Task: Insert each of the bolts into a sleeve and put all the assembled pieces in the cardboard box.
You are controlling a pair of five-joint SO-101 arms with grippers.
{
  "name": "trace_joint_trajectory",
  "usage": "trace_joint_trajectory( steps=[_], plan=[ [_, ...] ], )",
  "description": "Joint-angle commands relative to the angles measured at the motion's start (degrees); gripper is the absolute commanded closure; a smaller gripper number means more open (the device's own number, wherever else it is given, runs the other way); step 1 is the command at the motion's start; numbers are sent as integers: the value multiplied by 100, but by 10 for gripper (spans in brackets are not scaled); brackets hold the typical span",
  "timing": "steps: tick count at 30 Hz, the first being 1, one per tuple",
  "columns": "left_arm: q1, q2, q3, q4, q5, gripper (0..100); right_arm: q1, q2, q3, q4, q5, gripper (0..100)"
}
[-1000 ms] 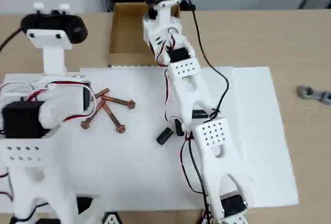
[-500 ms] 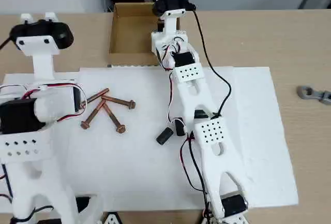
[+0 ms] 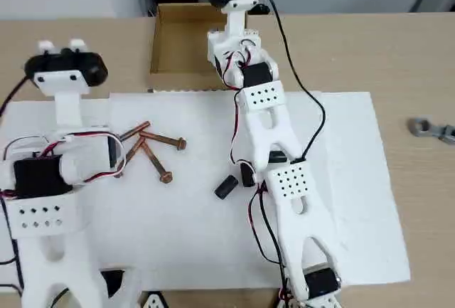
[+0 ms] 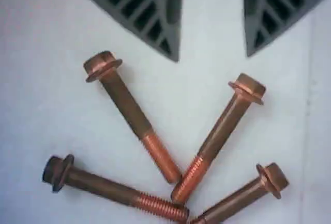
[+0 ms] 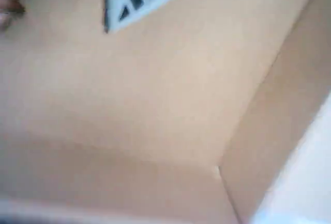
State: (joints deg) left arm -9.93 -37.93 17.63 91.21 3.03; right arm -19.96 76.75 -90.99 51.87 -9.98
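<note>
Four copper-coloured bolts [image 3: 146,151] lie loose in a fan on the white sheet [image 3: 341,180], left of centre in the high view. In the left wrist view the left gripper [image 4: 212,56] hangs above them with its jaws spread wide and nothing between them. Two bolt heads sit just below its dark fingertips [image 4: 155,17]. Near the middle of the high view a short black sleeve [image 3: 227,187] lies on the sheet. A second sleeve [image 3: 247,174] is just beside it, tucked against the right arm. The cardboard box [image 3: 174,45] stands at the top centre of the high view, on the wooden table [image 3: 398,52] at the sheet's far edge. The right gripper [image 3: 233,9] is over the box's right side. The right wrist view looks down at the box's brown floor and one inner corner, and I cannot tell whether this gripper is wide or narrow. A small metal tool [image 3: 430,129] lies on the table at the right edge of the high view.
</note>
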Motion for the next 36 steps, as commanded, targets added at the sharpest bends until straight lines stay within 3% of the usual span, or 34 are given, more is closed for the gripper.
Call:
trace_joint_trajectory(
  steps=[1,4,17,26,36],
  plan=[
    [0,-132,-4,-246,-35,913,171,-884,-536,611,-62,877],
    [18,18,-4,-255,-26,899,277,-1341,-536,1165,-62,992],
    [26,2866,-1095,149,369,881,426,-3240,-536,4330,-62,993],
    [26,4615,-2396,809,44,881,444,-4549,-501,4488,-26,994],
    [18,5618,-2457,826,246,882,444,-5200,-18,4541,-18,994]
  ],
)
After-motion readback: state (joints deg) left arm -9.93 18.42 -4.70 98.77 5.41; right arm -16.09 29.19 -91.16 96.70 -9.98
